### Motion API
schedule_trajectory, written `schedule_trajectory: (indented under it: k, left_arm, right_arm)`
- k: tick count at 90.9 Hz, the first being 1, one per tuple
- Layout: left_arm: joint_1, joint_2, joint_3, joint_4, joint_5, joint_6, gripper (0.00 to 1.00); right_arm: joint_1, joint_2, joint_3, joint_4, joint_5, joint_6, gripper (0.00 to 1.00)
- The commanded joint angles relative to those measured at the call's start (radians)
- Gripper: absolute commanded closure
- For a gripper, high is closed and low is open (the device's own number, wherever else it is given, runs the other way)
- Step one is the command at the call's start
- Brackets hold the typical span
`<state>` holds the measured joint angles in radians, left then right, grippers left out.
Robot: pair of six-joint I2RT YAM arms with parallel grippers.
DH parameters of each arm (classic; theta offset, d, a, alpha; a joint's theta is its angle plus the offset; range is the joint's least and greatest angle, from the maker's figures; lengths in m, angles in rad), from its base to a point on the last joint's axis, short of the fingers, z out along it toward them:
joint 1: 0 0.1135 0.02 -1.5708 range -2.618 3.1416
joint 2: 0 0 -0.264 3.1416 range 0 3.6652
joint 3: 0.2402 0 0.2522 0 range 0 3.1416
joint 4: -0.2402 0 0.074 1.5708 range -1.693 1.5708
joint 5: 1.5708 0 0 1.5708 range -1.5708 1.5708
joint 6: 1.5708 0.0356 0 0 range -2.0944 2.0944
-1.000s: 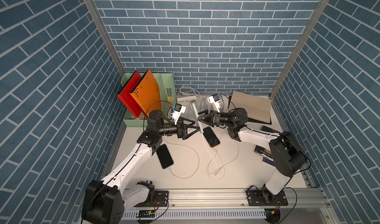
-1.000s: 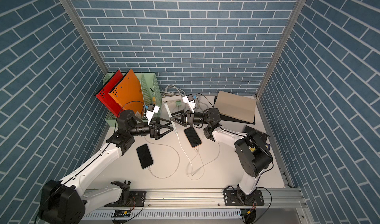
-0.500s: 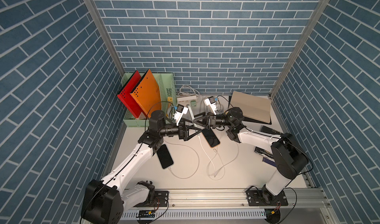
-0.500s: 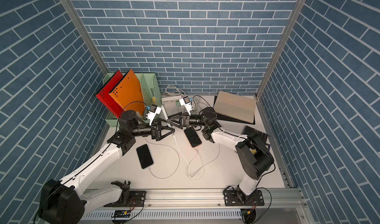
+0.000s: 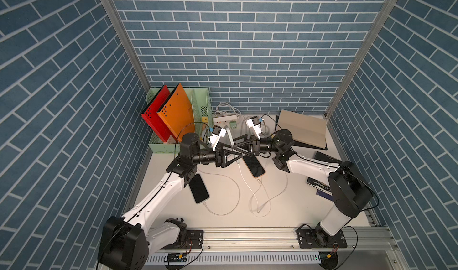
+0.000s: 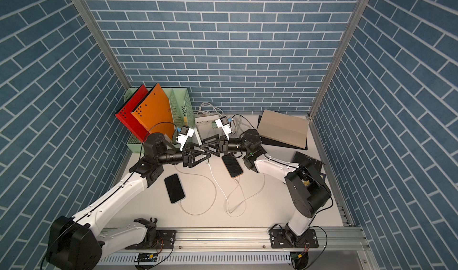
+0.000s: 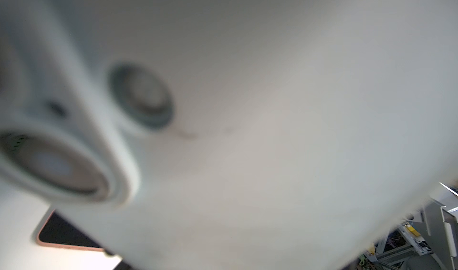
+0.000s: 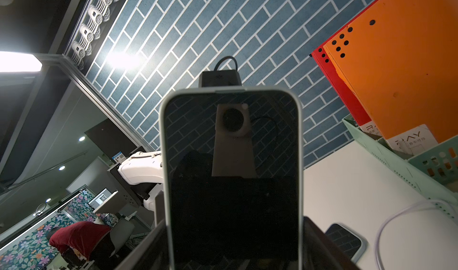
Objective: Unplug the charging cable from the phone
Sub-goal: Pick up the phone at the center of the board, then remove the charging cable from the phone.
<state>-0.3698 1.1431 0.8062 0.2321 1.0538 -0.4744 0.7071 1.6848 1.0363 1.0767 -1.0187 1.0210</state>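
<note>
**Unplugging stage, phone raised.** The phone is held clear of the table between the 2 arms. In a top view the phone shows edge-on, tilted near upright. The right gripper is clamped on its 2 long edges, with the screen turned toward that wrist. The left gripper sits at the phone's low end. Whether its jaws pinch the plug cannot be told, since the blurred back of the phone fills the left wrist view. The charging cable hangs from that low end down to the table, so the plug appears seated. The next move likely calls for the right gripper to let go and move to the plug end while the left gripper holds the phone. The phone has a pale greenish-white case, a dark glossy screen reflecting brick, and 2 lenses on its back.
</note>
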Motion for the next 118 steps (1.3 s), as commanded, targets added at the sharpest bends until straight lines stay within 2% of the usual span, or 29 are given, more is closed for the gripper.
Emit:
schedule_trajectory:
  k: [1,16,30,41,52,68,90,118]
  left_arm:
    - [-0.011,-0.002,0.027,0.014,0.022,0.024,0.51]
    - [-0.011,-0.002,0.041,-0.030,0.002,0.054,0.99]
    - [-0.011,-0.014,0.047,-0.048,-0.024,0.075,1.00]
    - [-0.009,-0.023,0.046,-0.065,-0.060,0.094,1.00]
    - [-0.006,-0.019,0.047,-0.063,-0.091,0.096,1.00]
    - [-0.001,-0.004,0.056,-0.038,-0.094,0.084,1.00]
    - [0.002,0.010,0.082,-0.029,-0.090,0.082,1.00]
    - [0.002,0.017,0.088,-0.024,-0.099,0.081,1.00]
  right_arm:
    - [0.002,-0.030,-0.001,0.022,0.011,-0.008,0.79]
    - [0.000,-0.030,-0.002,0.011,-0.001,-0.010,0.59]
    - [-0.009,-0.047,-0.006,-0.032,-0.015,-0.041,0.25]
    - [-0.013,-0.093,0.011,-0.258,0.003,-0.200,0.01]
    - [-0.012,-0.141,0.016,-0.449,0.039,-0.361,0.00]
    - [-0.012,-0.191,-0.026,-0.541,0.051,-0.467,0.00]
    - [-0.012,-0.283,-0.141,-0.529,0.100,-0.539,0.00]
    - [0.001,-0.313,-0.227,-0.503,0.097,-0.539,0.01]
